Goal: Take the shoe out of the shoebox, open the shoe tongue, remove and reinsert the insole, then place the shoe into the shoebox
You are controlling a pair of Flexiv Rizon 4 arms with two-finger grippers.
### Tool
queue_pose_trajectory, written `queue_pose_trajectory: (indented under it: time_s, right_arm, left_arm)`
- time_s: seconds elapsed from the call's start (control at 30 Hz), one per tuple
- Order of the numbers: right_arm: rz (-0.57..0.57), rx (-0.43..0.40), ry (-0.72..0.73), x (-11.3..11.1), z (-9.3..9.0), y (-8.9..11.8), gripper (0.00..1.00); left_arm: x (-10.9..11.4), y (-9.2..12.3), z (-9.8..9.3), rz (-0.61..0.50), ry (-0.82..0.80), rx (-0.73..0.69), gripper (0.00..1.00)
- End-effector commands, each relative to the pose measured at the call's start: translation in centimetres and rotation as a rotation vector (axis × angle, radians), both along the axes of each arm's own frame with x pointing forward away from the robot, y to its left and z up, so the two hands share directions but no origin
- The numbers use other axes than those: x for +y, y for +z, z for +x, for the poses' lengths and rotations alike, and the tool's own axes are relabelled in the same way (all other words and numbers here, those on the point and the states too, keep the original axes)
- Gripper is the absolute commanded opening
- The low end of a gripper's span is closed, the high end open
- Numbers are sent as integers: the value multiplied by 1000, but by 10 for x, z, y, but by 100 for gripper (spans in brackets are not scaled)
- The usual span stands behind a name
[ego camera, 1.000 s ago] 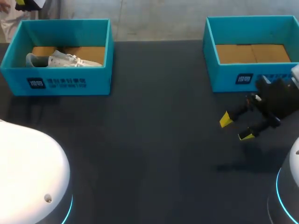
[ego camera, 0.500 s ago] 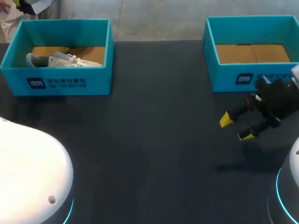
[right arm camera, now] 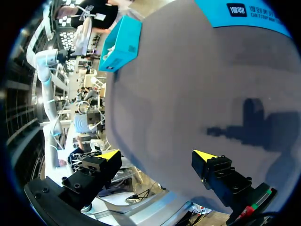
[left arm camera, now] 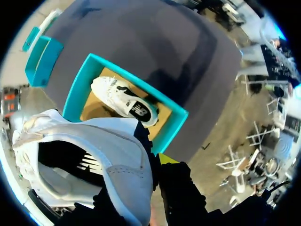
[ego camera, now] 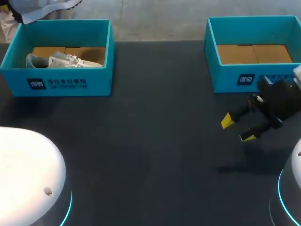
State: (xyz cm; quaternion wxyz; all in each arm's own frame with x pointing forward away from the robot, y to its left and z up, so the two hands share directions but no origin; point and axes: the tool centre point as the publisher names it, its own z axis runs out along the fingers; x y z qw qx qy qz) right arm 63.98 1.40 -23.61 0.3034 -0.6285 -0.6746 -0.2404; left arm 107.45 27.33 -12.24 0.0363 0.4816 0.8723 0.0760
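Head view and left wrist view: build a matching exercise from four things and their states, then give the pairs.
Things
1. left shoebox
2. right shoebox
3. right gripper
4. raised shoe

States
A. open, holding nothing
B. aloft above a box
C. empty inside
D. a white shoe lies in it

Pairs: 1-D, 2-C, 3-A, 4-B

light: bright, overhead | shadow: soft on table (ego camera: pixel 150 141) under right pincer (ego camera: pixel 237 129) | brightest: near white shoe (left arm camera: pixel 110 153), left wrist view
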Motion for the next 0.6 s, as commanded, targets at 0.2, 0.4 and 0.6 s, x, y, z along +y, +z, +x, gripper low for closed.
queue_pose_trajectory:
  time_s: [0.2,0.4,0.6]
  right_arm:
    - [-3,-1,-3,1,-1,0,100]
    - [-3,-1,-3,1,-1,0,100]
    - [-3,-1,-3,1,-1,0,100]
  left_arm:
    - [5,-1,-9,-98,-32,-94,0]
    - [1,-2,-3,-95,-147,-113,0]
    - [8,-13,11,-69,-268,-85,0]
